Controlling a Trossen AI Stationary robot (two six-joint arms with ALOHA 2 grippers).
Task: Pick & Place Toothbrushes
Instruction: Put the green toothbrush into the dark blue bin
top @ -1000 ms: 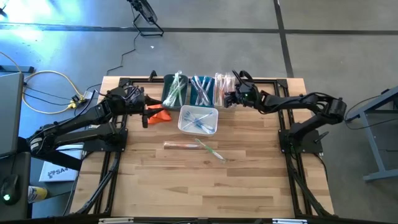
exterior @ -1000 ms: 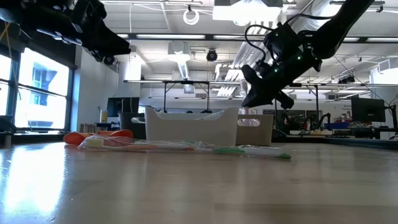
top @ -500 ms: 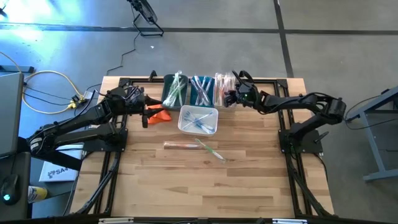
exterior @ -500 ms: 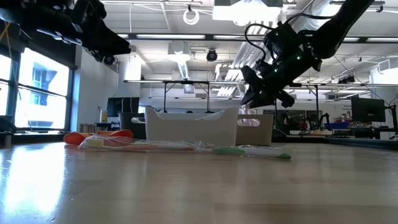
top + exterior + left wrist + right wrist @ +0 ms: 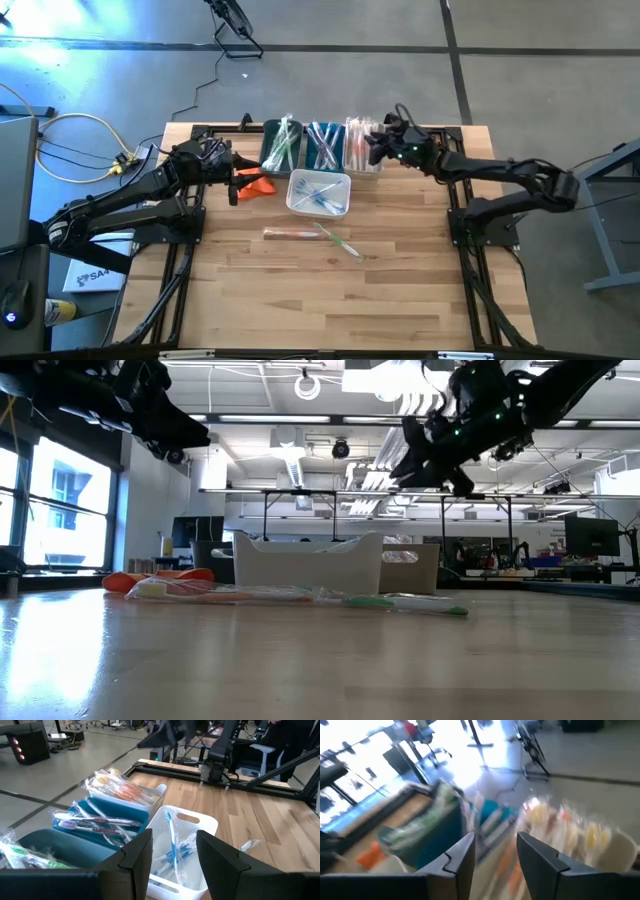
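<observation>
The right gripper (image 5: 372, 143) hangs with its dark fingers spread apart and empty above the whitish bin (image 5: 360, 146) of orange-handled toothbrushes in crinkled clear wrappers (image 5: 122, 790), at the far right of the row. The left gripper (image 5: 237, 176) waits open and empty at the far left, beside the orange folded cloth (image 5: 258, 184). On the pale wooden plank bench (image 5: 300, 290), more wrapped toothbrushes fill the teal bin (image 5: 279, 146), the blue bin (image 5: 322, 145) and the white plastic basket (image 5: 319, 193), and two loose wrapped toothbrushes (image 5: 315, 236) lie nearer, with grey concrete floor around.
</observation>
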